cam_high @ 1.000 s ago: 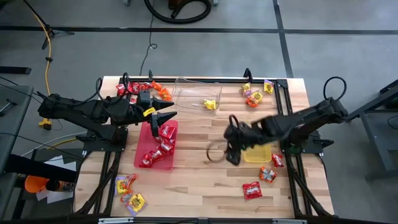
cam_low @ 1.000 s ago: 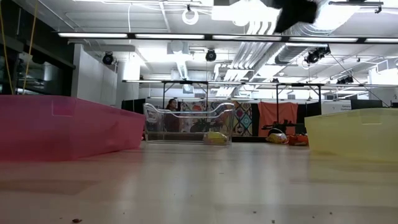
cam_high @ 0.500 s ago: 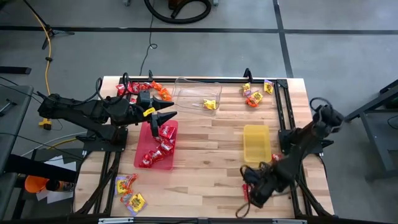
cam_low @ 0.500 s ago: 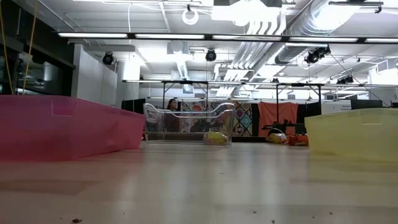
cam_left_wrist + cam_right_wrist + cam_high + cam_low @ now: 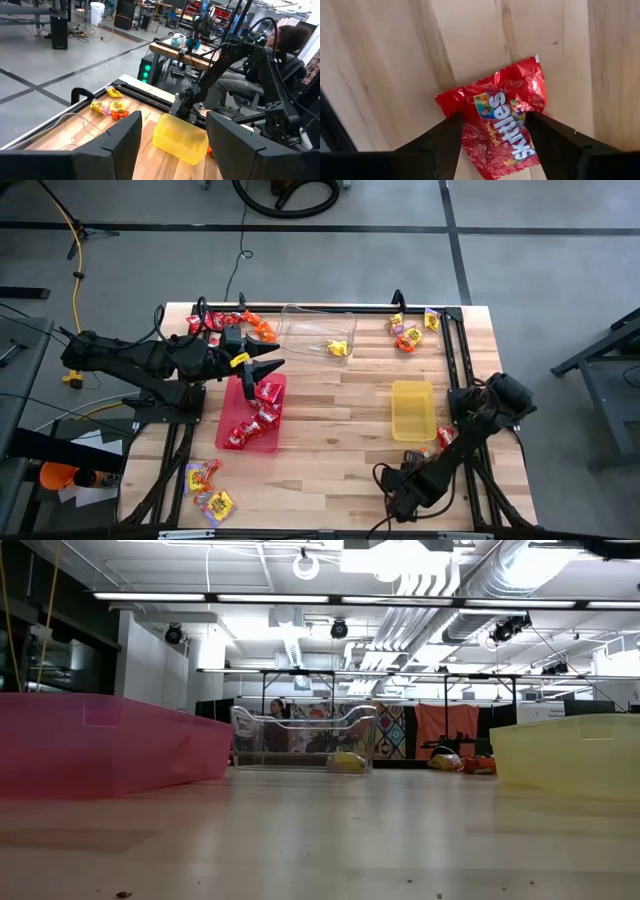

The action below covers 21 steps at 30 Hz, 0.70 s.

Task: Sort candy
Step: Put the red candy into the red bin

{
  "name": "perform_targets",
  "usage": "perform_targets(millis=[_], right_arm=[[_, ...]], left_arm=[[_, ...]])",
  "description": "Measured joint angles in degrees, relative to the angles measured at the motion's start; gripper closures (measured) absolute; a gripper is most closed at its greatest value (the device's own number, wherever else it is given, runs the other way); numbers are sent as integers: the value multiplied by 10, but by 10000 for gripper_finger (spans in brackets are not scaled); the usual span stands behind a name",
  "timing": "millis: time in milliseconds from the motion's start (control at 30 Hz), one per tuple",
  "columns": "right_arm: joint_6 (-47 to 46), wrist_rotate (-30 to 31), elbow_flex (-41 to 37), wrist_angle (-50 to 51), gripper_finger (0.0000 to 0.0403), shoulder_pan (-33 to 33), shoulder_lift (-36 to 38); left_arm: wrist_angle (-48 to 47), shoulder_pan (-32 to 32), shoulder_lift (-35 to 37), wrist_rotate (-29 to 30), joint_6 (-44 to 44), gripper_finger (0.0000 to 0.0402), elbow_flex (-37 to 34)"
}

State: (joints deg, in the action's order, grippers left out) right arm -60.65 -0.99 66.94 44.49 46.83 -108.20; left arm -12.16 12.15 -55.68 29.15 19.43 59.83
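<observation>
A red wrapped candy packet point(image 5: 495, 120) lies flat on the wooden table near its near right edge. My right gripper point(image 5: 495, 152) is low over it and open, one finger on each side of the packet. In the high view the right gripper point(image 5: 398, 498) hides this packet. My left gripper point(image 5: 268, 356) waits open above the far end of the red tray point(image 5: 238, 408), which holds several red packets. The left wrist view shows the left gripper point(image 5: 172, 150) with a wide gap. A yellow packet point(image 5: 338, 348) lies in the clear tray point(image 5: 310, 330). My right gripper comes from above, with its fingers point(image 5: 442, 147) beside the long edges of the red packet. The packet lies flat on the table. I cannot tell whether the fingers touch it.
The yellow tray point(image 5: 412, 410) stands right of the table's middle. Loose packets lie in heaps at the far left point(image 5: 225, 322), the far right point(image 5: 410, 330), the near left point(image 5: 208, 485) and near right point(image 5: 432, 455). Black frame rails run along both sides. A seated person point(image 5: 287, 47) is beyond the table.
My right arm has swung from the table's middle, beside the yellow tray, toward the near right edge. It has come down over the red packet lying there. The left arm and the trays have kept still.
</observation>
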Motion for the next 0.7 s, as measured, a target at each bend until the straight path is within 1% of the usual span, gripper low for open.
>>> perform_targets(millis=[100,167,233,300,333,367,433,500,533,633,700], right_arm=[[2,-3,0,1,194,0,-7],[12,-3,4,8,226,-1,-5],[25,-4,17,28,285,-5,-1],[47,2,29,53,360,-14,3],[65,6,36,69,381,-21,12],[84,12,48,78,387,-31,24],[115,44,72,96,383,-59,45],[138,98,92,137,393,-93,64],[152,126,100,141,398,-111,73],[207,208,123,102,398,-167,101],[264,243,126,45,401,-205,106]], left_arm=[[0,0,0,0,0,193,0],[0,0,0,0,0,193,0],[0,0,0,2,0,193,0],[0,0,0,5,0,193,0],[0,0,0,7,0,193,0],[0,0,0,11,0,193,0],[0,0,0,16,0,193,0],[0,0,0,17,0,193,0],[0,0,0,17,1,193,0],[0,0,0,17,1,193,0],[0,0,0,17,1,193,0]])
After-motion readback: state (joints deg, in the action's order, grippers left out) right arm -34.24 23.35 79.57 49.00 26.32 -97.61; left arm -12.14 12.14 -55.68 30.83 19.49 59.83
